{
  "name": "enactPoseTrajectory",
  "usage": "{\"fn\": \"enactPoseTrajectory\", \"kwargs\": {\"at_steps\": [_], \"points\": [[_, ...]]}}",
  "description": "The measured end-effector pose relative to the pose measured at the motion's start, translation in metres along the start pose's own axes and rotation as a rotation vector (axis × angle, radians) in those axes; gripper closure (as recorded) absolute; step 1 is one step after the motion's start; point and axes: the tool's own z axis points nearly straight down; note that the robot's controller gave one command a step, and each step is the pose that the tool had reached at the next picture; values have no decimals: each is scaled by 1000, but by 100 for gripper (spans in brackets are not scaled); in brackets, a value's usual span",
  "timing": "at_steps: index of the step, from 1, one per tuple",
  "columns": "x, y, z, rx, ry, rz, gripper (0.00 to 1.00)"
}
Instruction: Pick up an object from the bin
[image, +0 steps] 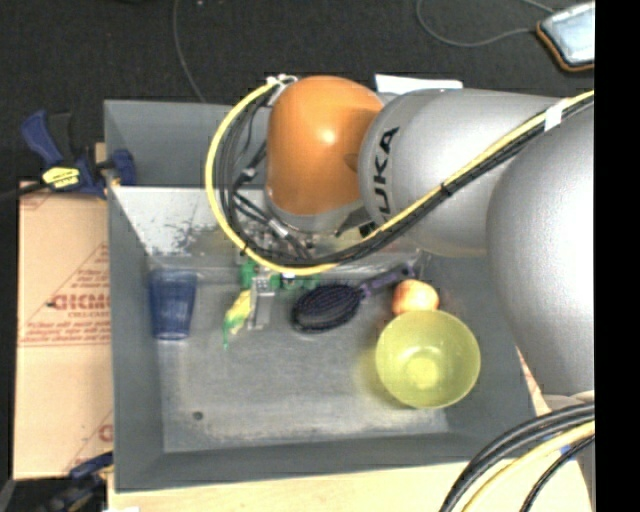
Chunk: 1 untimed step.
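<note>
**Gripper low beside a yellow-green toy, left of mid-bin**

A small yellow-green toy (237, 313) is seen on the floor of the bin (300, 405), left of the middle and toward the far wall. Its long axis is judged to run far to near, with the near end leaning a little left. The gripper (260, 302) is set low just to the right of it, touching or nearly so; contact cannot be settled. Whether the gripper is spread or pressed together cannot be told, as its upper part is hidden under the orange cover (315, 150) and the wrist cables. The toy is not seen to be gripped.

The toy thus lies left of the gripper, on the side away from the arm. A slight shift leftward would probably be needed before a grasp could be made across the toy's short width.

Right of the gripper, near but apart, a dark brush (325, 307) is laid with its purple handle pointing right. Further right a reddish fruit (416, 297) is seen at the far rim of a yellow bowl (440, 385). A blue cup (171, 305) is placed left of the toy, apart from it and close to the left wall.

The far wall is close behind the gripper. Bare floor is left on the near side, so the best room for moving is judged to be nearward and upward.
</note>
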Motion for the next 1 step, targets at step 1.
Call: {"fn": "enactPoseTrajectory", "kwargs": {"at_steps": [1], "points": [[-2,-1,-5,-1,-8,4,0]]}}
